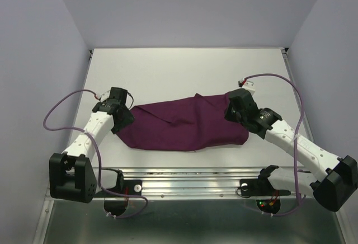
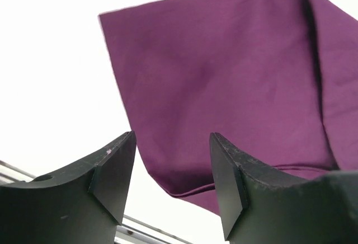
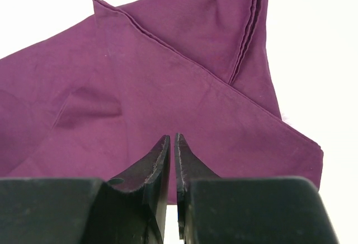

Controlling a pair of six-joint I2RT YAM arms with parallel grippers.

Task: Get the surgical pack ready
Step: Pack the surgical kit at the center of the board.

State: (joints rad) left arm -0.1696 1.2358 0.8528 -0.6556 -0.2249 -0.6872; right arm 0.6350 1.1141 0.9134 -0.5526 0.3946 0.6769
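The cloth [image 1: 184, 126] is plain deep purple, unpatterned, on a white table [image 1: 168, 70]. The left arm [image 1: 92, 132] and right arm [image 1: 296, 146] are white with black ends; their cables [image 1: 56, 107] are lilac.

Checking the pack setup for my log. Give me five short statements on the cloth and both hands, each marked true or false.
1. The purple cloth lies spread out as a flat square. False: it is folded over itself, with layers overlapping.
2. The left hand has its jaws open. True.
3. The right hand has its jaws wide apart. False: they are almost together.
4. The hands sit at opposite ends of the cloth. True.
5. A steel tray rests on the cloth. False: no tray shows.
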